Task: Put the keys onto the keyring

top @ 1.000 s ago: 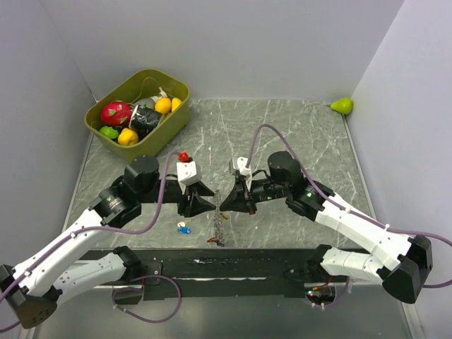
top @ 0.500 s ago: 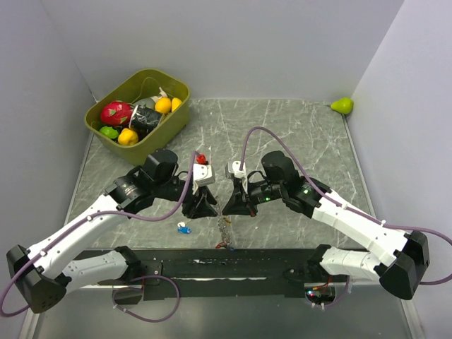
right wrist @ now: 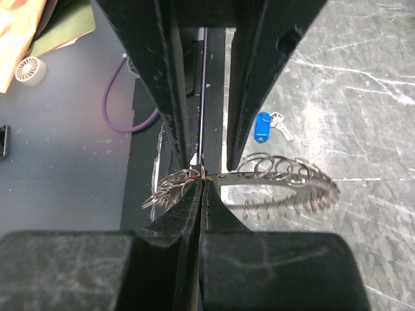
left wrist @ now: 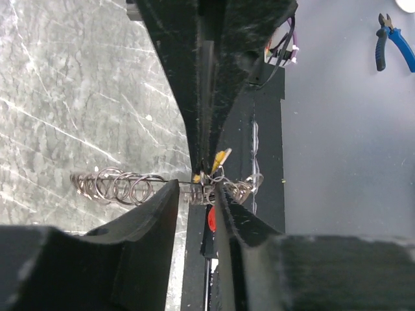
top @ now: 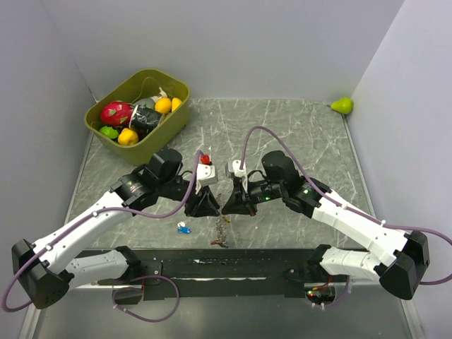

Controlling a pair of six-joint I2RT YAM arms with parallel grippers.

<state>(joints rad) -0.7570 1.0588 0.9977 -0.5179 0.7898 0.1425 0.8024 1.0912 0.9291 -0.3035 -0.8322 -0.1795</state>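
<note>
Fingers (right wrist: 178,217) of the right gripper (right wrist: 202,184) are pressed together on the thin band of the keyring (right wrist: 259,178), holding it well above the table between the two arms. The left gripper (left wrist: 193,194) straddles the same band beside that pinch, its fingers (left wrist: 152,214) narrowly apart and, as far as I can tell, not gripping. This looks like the ring being passed from the right gripper to the left, and the next move calls for closing the left gripper on the band, then opening the right, without jarring the hold - the blue key (right wrist: 262,126) lies loose on the table nearby.
</note>
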